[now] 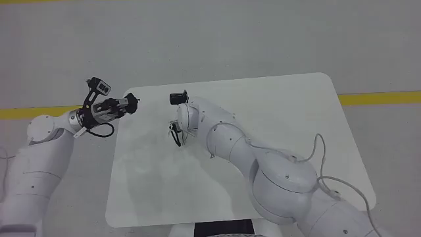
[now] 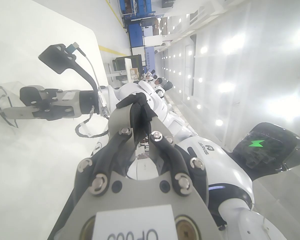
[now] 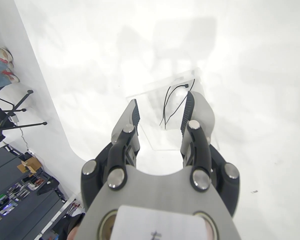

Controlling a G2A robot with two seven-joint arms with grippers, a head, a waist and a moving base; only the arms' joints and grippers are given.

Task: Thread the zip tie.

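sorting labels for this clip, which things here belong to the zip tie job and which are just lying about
Job: zip ties, clear plate under them, right tool open above it, left tool shut.
Lying about: dark speck on the table, black stand beside the table.

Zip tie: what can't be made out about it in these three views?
Right wrist view: zip ties, count and any threading unclear; the strands are thin and overlapping.
Top view: they are too small to make out, under the right tool.
Left wrist view: whether the shut left tool grips anything; black pads hide it.
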